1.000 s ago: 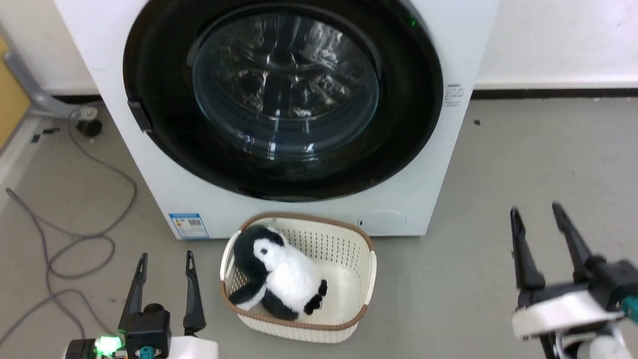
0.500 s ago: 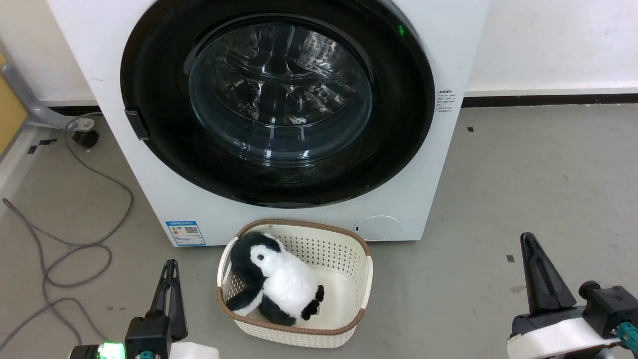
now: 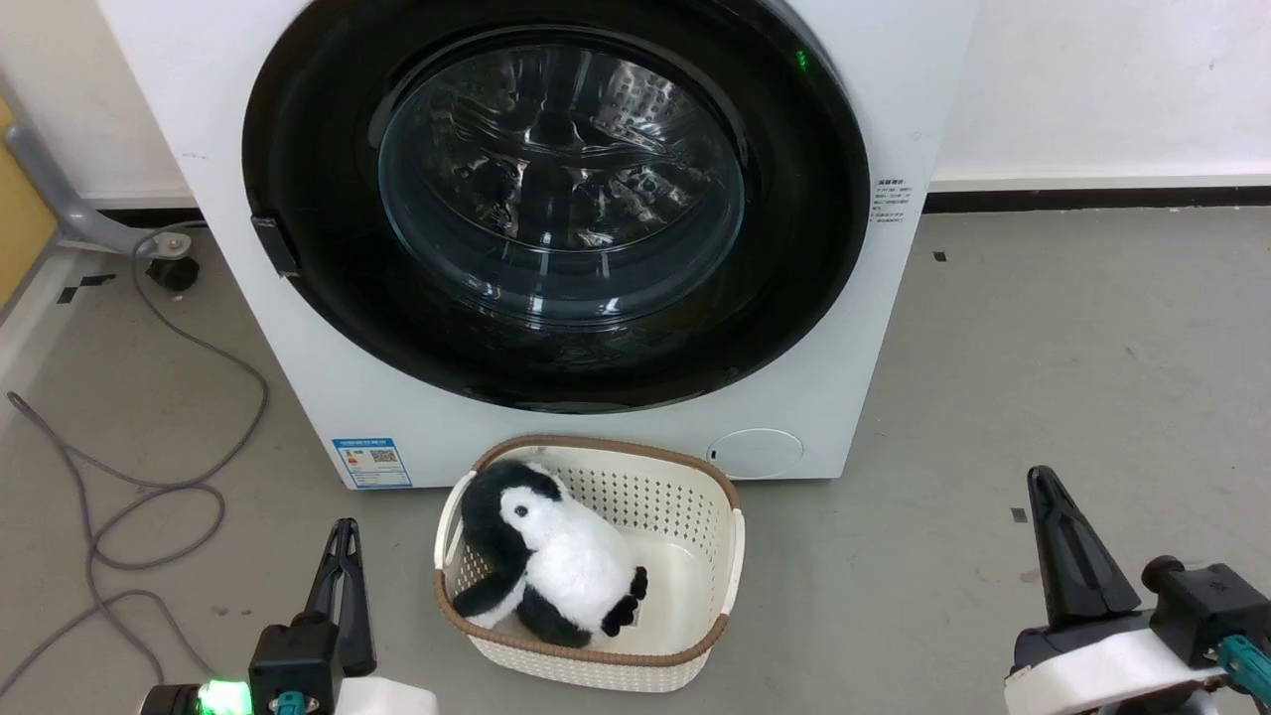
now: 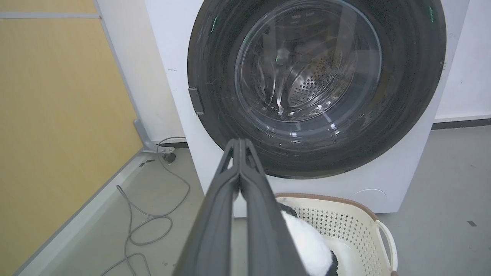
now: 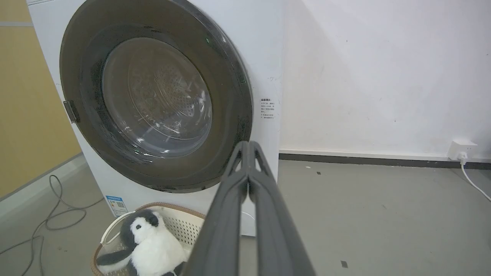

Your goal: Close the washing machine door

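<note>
— Checking the washing machine door (image 3: 561, 189): sitting flush in the front of the washing machine (image 3: 918, 89)?
— Sitting flush all round, and showing the steel drum (image 4: 312, 86) through the glass bowl.
— Turning to the left gripper (image 3: 344, 531).
— Hovering low at the left above the floor (image 3: 993, 348), pressing both fingers together, pinching nothing, pointing toward the washer.
— And the right gripper (image 3: 1043, 482)?
— Doing likewise at the lower right, well apart from the door, pressing tip against tip, gripping nothing.
— Noting the basket (image 3: 735, 556) too.
— Standing on the floor just in front of the washer, holding a penguin plush (image 3: 566, 556).
</note>
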Tool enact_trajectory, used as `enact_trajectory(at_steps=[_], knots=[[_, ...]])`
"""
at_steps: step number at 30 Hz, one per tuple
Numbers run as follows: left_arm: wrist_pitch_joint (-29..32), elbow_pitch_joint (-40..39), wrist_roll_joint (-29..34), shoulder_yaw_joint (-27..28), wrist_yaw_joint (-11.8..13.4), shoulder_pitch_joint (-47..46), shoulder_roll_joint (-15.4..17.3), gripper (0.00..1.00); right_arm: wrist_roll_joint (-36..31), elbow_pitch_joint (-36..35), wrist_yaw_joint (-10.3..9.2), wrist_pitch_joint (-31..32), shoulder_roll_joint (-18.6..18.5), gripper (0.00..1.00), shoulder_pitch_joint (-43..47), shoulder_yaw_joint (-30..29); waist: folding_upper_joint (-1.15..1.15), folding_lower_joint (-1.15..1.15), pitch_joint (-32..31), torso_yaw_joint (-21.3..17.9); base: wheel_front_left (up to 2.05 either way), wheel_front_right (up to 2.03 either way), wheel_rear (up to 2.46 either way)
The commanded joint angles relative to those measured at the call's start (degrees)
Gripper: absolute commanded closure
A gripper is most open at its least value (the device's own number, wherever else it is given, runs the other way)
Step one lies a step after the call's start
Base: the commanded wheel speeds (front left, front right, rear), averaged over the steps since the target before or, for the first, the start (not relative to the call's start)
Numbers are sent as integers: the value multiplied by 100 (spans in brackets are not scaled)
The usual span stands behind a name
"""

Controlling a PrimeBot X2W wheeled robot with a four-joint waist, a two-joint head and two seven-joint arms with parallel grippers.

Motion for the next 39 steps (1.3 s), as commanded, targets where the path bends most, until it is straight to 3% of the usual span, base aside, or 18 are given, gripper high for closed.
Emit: enact_trajectory(at_steps=[1, 39], knots=[[27, -30, 17, 24, -37, -48, -23, 100, -36, -50, -1, 37, 6, 100, 8, 17, 0, 0, 1, 3, 0, 0, 0], [520, -129, 79, 229, -488, -170, -198, 100, -204, -203, -3, 531, 16, 100, 26, 160, 0, 0, 30, 109, 0, 0, 0]])
